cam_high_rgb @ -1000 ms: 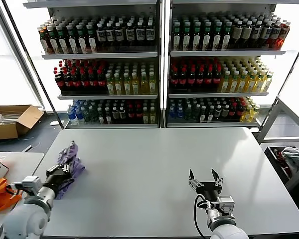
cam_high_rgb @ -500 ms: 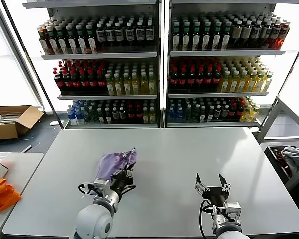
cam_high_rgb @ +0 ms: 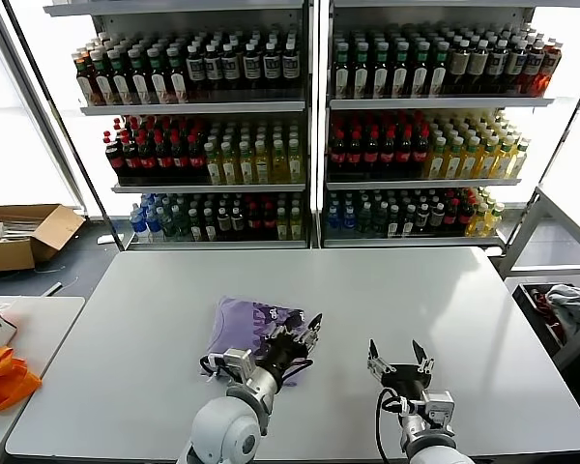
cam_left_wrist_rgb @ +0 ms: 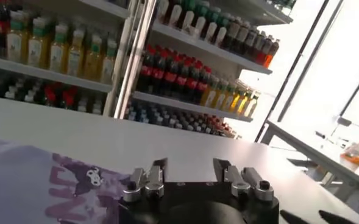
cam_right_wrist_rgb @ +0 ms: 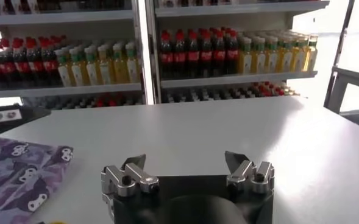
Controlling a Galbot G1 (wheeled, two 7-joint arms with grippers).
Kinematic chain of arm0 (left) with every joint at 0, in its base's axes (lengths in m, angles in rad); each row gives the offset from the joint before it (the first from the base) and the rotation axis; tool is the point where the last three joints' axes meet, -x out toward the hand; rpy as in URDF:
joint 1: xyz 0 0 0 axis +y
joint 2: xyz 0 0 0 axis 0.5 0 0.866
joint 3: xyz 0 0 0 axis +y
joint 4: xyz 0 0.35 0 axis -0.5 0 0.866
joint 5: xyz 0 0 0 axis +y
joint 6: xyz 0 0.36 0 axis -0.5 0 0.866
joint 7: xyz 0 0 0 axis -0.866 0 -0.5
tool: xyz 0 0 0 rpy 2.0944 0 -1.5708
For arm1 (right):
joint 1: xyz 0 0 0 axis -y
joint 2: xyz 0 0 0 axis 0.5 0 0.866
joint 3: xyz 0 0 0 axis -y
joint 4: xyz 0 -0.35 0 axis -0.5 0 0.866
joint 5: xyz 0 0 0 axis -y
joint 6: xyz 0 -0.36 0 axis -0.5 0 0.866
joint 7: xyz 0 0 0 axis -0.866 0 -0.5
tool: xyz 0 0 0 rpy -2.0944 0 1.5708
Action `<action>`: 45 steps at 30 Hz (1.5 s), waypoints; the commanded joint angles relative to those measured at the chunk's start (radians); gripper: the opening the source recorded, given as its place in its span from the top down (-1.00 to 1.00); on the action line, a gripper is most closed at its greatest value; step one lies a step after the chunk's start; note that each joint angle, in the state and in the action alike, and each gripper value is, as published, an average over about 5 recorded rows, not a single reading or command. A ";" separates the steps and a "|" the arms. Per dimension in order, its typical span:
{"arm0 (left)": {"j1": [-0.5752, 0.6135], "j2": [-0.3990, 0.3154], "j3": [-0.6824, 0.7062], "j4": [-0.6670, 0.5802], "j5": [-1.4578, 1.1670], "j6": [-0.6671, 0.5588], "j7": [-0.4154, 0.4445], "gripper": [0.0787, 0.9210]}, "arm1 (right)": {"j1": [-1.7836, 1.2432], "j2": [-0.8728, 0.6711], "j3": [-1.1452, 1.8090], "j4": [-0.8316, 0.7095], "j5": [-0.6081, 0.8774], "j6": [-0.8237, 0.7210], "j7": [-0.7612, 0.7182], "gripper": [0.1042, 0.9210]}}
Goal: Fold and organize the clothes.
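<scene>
The clothes are one lavender T-shirt lying fairly flat on the white table, print side up, a little left of the middle. My left gripper sits at the shirt's right edge, low over the table, open with nothing between its fingers. In the left wrist view the shirt lies beside and behind the open left gripper. My right gripper hovers open near the table's front, to the right of the shirt. In the right wrist view the right gripper is empty and the shirt lies off to one side.
Shelves of bottles stand behind the table. An orange bag lies on a side table at the left, with a cardboard box on the floor beyond. A grey-white cloth bundle lies at the right.
My left gripper carried the shirt from the table's left edge to the middle, then opened. The shirt now lies on the table. The right gripper barely shifted.
</scene>
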 commanded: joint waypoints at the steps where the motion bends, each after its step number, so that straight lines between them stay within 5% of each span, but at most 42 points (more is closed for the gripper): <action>1: -0.011 0.056 -0.077 -0.025 0.122 -0.037 -0.014 -0.16 | 0.108 -0.019 -0.091 -0.026 0.273 -0.043 0.041 -0.76; 5: 0.007 0.115 -0.179 -0.035 0.242 -0.014 -0.035 -0.45 | 0.216 -0.026 -0.153 -0.079 0.438 -0.081 0.096 -0.76; 11: 0.062 0.158 -0.296 -0.053 0.257 0.004 -0.064 -0.74 | 0.307 0.001 -0.238 -0.143 0.467 -0.106 0.154 -0.76; 27: 0.109 0.148 -0.368 -0.054 0.241 0.007 -0.085 -0.77 | 0.360 0.099 -0.338 -0.281 0.475 -0.098 0.207 -0.75; 45: 0.111 0.150 -0.370 -0.042 0.228 0.006 -0.092 -0.77 | 0.337 0.094 -0.359 -0.275 0.428 -0.082 0.231 0.39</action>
